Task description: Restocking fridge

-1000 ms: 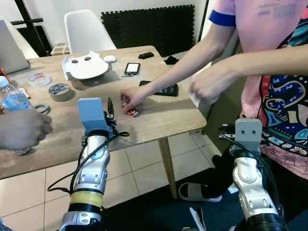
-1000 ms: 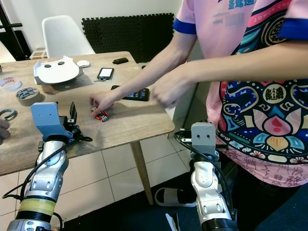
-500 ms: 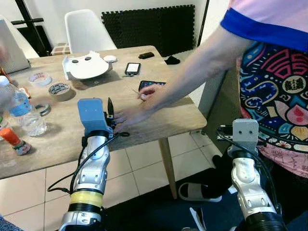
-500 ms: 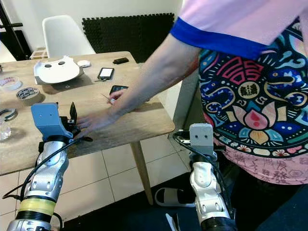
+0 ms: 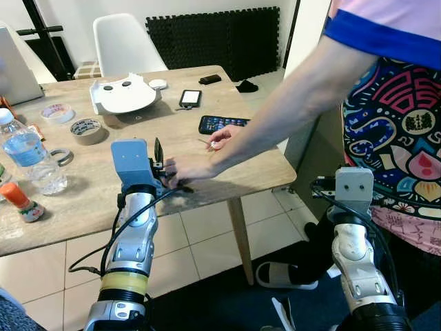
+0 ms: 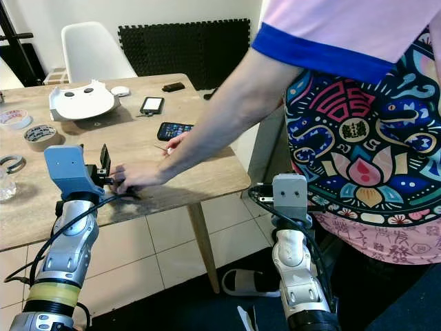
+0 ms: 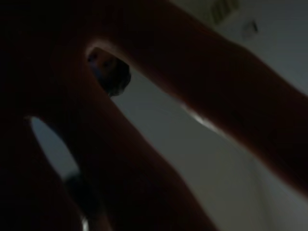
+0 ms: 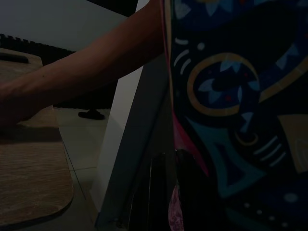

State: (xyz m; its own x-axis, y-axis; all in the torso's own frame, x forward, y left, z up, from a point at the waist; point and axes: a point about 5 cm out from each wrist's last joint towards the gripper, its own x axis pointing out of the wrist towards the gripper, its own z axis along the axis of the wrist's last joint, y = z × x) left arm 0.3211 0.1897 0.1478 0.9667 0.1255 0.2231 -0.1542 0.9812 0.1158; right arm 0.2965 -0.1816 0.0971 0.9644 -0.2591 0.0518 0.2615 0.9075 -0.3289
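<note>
My left gripper (image 5: 160, 153) is raised over the front of the wooden table (image 5: 227, 172), its black fingers pointing forward. A person's hand (image 5: 182, 168) rests right against those fingers and hides part of them. The left wrist view is dark, with the person's fingers (image 7: 144, 183) close before the camera. A clear water bottle (image 5: 24, 153) and a small orange-capped bottle (image 5: 19, 201) stand at the table's left edge. My right gripper (image 5: 322, 187) is held up beside the table's right corner, close to the person's patterned shirt (image 5: 393, 117).
On the table lie tape rolls (image 5: 85, 129), a white cat-shaped plate (image 5: 124, 94), a phone (image 5: 189, 98) and a dark keypad device (image 5: 222, 123). The person's other hand (image 5: 219, 138) pinches something small and white. A white chair (image 5: 124, 43) stands behind. Tiled floor lies below.
The person's hand slid across the table from a small red item to my left gripper and now touches it. The other hand came down over the table. My arms stayed put.
</note>
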